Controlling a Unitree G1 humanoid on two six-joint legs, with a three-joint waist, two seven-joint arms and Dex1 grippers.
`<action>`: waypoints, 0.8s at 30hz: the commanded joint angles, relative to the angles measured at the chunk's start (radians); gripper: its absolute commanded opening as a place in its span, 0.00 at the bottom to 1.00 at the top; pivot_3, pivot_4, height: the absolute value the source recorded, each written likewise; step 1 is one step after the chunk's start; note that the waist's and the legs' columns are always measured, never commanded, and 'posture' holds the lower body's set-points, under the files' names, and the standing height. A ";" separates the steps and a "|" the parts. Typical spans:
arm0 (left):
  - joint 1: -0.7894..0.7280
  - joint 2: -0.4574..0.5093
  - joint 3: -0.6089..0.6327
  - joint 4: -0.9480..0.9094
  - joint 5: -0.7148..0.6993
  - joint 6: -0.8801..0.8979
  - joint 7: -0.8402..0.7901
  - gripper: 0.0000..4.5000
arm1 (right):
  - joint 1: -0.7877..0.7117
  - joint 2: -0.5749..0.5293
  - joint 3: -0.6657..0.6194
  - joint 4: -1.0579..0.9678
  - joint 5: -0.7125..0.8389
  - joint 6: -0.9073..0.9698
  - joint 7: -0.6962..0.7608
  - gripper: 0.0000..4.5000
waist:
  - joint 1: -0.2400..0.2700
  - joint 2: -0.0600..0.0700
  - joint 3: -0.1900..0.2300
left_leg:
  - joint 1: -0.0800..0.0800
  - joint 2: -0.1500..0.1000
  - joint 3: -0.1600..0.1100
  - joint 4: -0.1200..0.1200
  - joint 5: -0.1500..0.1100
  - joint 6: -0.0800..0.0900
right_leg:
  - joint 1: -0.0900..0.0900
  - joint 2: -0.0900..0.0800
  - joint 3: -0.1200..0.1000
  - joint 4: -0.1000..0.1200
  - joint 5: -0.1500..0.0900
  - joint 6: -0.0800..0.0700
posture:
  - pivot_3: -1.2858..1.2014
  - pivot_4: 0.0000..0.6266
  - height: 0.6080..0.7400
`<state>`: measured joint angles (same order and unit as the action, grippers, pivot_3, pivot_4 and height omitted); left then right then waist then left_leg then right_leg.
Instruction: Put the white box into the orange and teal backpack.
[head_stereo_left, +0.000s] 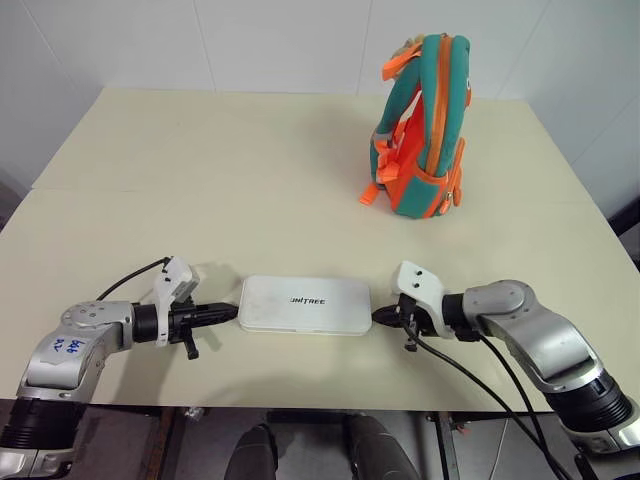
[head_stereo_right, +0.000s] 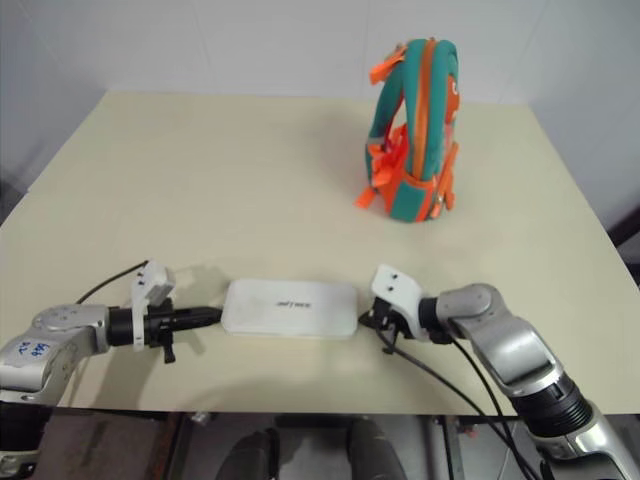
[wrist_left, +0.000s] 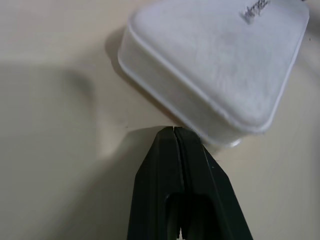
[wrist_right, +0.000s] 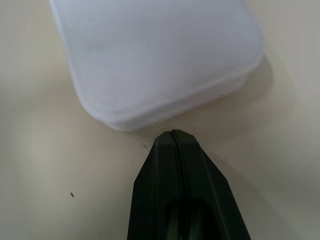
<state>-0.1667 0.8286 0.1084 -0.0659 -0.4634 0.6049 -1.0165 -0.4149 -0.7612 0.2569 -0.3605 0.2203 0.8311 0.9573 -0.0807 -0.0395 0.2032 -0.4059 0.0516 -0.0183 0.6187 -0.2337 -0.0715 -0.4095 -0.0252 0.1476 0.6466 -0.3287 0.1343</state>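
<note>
The white box (head_stereo_left: 304, 305) lies flat on the cream table (head_stereo_left: 200, 190) near its front edge, with dark lettering on its lid. My left gripper (head_stereo_left: 232, 313) is shut, its tip right at the box's left end. My right gripper (head_stereo_left: 378, 316) is shut too, its tip just off the box's right end. In the wrist views each closed tip, the left gripper (wrist_left: 173, 130) and the right gripper (wrist_right: 172, 133), sits close to a rounded corner of the white box (wrist_left: 215, 60); touching or a hair apart, I cannot tell. The orange and teal backpack (head_stereo_left: 423, 128) stands upright at the far right.
A seam crosses the table about halfway back. White walls (head_stereo_left: 280, 40) rise behind the far edge. Open tabletop stretches between the box and the backpack. Black cables trail from the right wrist over the front edge.
</note>
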 joint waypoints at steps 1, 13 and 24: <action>0.023 0.037 0.059 -0.026 -0.006 -0.009 -0.007 0.00 | 0.020 -0.054 -0.057 0.023 -0.007 -0.008 -0.011 0.00 | 0.000 0.000 0.000 | 0.000 0.000 0.000 0.000 0.000 0.000 | 0.000 0.000 0.000 0.000 0.000 0.000 | 0.52 0.24 1.00; -0.091 0.027 0.182 0.050 -0.094 0.068 0.058 0.43 | 0.047 -0.134 -0.224 0.046 0.040 -0.062 -0.015 0.44 | -0.001 -0.001 0.001 | 0.000 -0.001 0.001 0.000 -0.001 0.001 | 0.000 -0.001 0.000 -0.002 0.001 0.001 | 0.52 0.24 1.00; -0.152 0.050 0.146 0.106 -0.101 0.121 0.005 1.00 | 0.054 -0.118 -0.214 0.045 0.033 -0.084 -0.059 1.00 | -0.001 -0.001 0.001 | 0.000 -0.001 0.001 -0.003 -0.001 0.001 | -0.001 -0.001 0.000 -0.002 0.000 0.001 | 0.52 0.24 1.00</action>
<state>-0.3051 0.8637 0.2555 0.0372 -0.5486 0.7193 -0.9922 -0.3634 -0.8852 0.0600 -0.2875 0.2530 0.7630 0.9112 -0.0814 -0.0405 0.2037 -0.4060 0.0509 -0.0172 0.6159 -0.2345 -0.0705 -0.4102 -0.0259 0.1479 0.6450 -0.3285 0.1357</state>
